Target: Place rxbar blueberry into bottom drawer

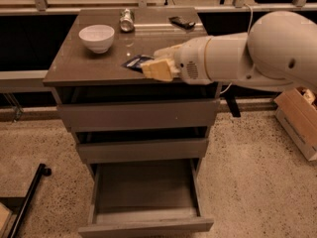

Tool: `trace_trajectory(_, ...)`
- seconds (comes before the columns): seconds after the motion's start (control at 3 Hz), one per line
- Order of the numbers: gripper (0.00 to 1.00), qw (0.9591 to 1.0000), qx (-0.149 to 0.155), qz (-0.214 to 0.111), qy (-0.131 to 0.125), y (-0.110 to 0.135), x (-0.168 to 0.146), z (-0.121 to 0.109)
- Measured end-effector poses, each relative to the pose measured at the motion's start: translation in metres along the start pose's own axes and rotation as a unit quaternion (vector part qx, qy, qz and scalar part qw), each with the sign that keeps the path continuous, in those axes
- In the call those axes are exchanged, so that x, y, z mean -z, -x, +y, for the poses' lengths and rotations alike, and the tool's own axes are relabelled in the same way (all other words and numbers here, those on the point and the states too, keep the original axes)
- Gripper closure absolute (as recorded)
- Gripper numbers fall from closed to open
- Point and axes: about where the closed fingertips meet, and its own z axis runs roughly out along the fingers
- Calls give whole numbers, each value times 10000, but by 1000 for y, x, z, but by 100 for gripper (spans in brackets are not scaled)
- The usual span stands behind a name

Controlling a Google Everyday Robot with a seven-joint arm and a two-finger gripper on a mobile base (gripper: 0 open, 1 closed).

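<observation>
The rxbar blueberry (134,62) is a small dark-blue wrapper held between the pale fingers of my gripper (151,65), just above the front part of the cabinet top (74,66). The gripper is shut on the bar, and only the bar's left end shows. My white arm (247,53) reaches in from the right. The bottom drawer (146,202) is pulled open below, wide and shallow, with nothing showing inside. The middle drawer (143,149) and top drawer (138,114) above it are shut.
A white bowl (96,37) stands at the left of the cabinet top. A silver can (127,20) and a flat black object (182,22) lie at the back. A cardboard box (299,115) sits on the floor at right, a black bar (27,195) at lower left.
</observation>
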Motion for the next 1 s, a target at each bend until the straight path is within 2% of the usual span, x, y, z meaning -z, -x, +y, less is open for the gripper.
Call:
trace_trajectory(0.33, 100, 9995, 134, -254, 108, 6, 20, 22)
trace_trajectory(0.67, 100, 9994, 164, -164, 238, 4, 15, 23)
trace_trajectory(1.0, 100, 9985, 81, 203, 496, -27, -4, 23)
